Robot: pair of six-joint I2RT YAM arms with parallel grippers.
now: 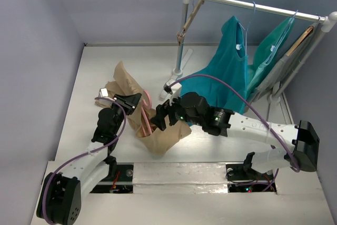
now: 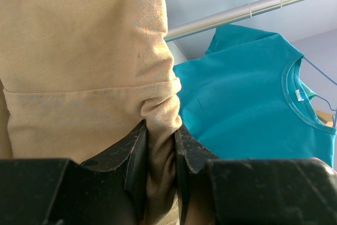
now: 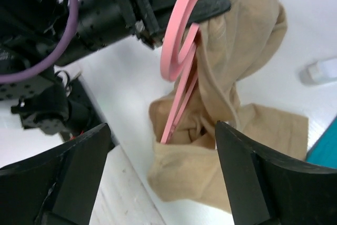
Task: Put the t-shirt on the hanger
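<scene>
The left gripper [image 2: 160, 146] is clamped on a fold of the tan t-shirt [image 1: 160, 138], which is heaped mid-worktop toward the near edge. The pink hanger [image 3: 181, 46] has its lower part buried in the cloth, hook out. The right gripper [image 3: 162, 133] hangs above, spread wide.

table [image 1: 105, 61]: white | t-shirt [image 1: 164, 140]: lower folds resting on it, centre | rack foot [image 1: 178, 71]: far side

The left gripper [image 2: 160, 142] is clamped on a fold of the t-shirt [image 2: 79, 51]. The right gripper [image 3: 163, 177] has its jaws spread wide, facing the left gripper just ahead of it.
</scene>
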